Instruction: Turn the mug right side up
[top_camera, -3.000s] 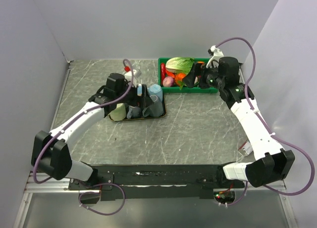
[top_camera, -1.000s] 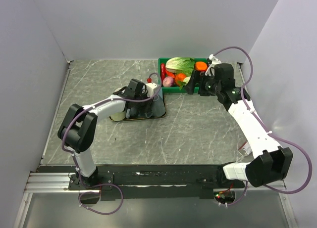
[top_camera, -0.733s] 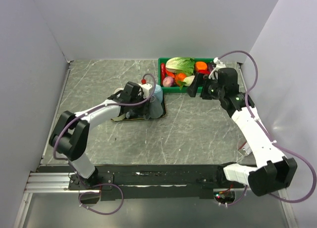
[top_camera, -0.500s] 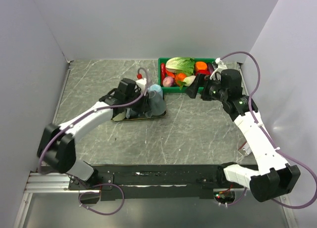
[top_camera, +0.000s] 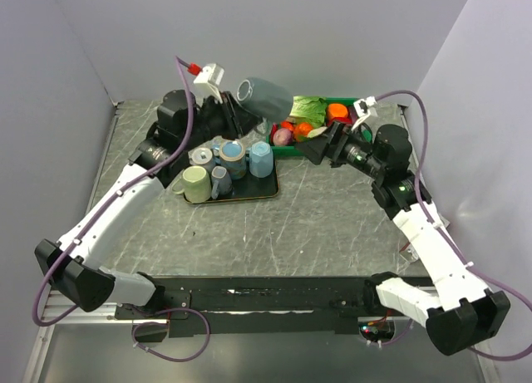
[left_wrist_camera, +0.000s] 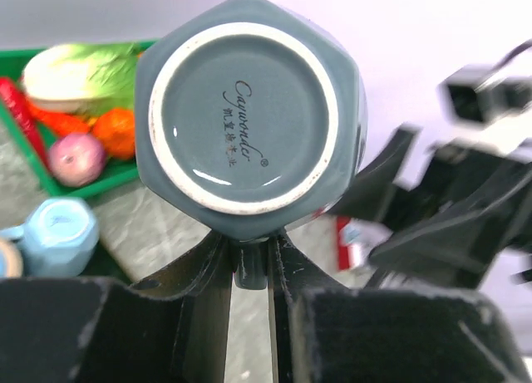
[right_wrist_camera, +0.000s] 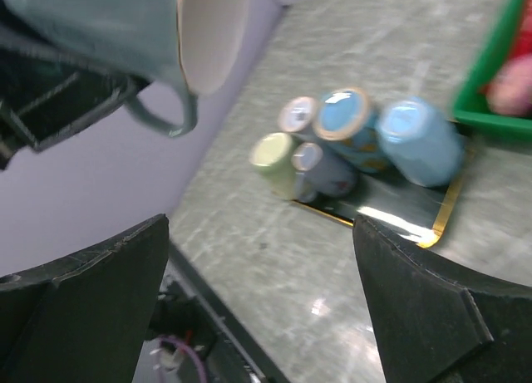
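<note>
Grey-blue hexagonal ceramic mug held on its side above the far tabletop. The left gripper pinches its handle, and its mouth faces the wide-open, empty right gripper, presumably for regrasping.

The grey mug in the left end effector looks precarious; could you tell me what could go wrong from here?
1. The left end effector pinches the grey mug only by its thin handle, high in the air; it may swivel or slip and drop onto the cups in the tray.
2. The open right end effector sits close to the mug's mouth; a misjudged approach could knock the mug out of that narrow grip.
</note>
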Tool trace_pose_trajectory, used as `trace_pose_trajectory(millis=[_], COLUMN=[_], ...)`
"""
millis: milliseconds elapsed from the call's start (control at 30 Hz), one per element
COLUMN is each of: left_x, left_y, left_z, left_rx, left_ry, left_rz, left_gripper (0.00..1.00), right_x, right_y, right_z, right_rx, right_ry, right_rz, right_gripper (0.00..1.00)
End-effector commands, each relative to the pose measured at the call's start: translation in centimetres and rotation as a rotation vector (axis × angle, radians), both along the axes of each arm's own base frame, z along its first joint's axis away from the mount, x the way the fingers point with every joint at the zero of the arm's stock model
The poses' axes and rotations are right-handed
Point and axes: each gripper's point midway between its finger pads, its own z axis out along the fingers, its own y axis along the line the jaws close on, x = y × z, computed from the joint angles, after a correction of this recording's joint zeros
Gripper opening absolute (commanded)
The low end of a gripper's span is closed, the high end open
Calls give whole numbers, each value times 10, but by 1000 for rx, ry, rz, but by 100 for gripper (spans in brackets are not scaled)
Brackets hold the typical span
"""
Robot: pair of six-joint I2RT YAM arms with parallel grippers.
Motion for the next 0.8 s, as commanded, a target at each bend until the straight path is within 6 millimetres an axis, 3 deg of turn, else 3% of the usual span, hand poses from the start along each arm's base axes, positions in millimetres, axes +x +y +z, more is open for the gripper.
trace_pose_trajectory(millis=[0, 133, 300, 533, 667, 767], left_x=[-16, -33, -47, -54, -53, -55], left_y=[2, -2, -8, -7, -1, 1], left_z=[100, 125, 131, 127, 129, 131], left_rx=[-263, -364, -459, -521, -518, -517], left_ry=[-125, -128, -95, -81, -103, -125], left_rz=[-28, -108, -200, -228, -190, -190], left_gripper=[1, 1, 1, 1, 1, 1], right_x=[-8, -3, -8, -12, -21, -14], right_y=[33, 56, 71, 75, 74, 73], right_z=[51, 72, 100, 115, 115, 112], right_rx=[126, 223, 343, 423, 442, 448], right_ry=[-137, -164, -248, -277, -300, -274], right_rz=[153, 238, 326, 363, 394, 354], right_gripper=[94, 92, 88, 81, 80, 80])
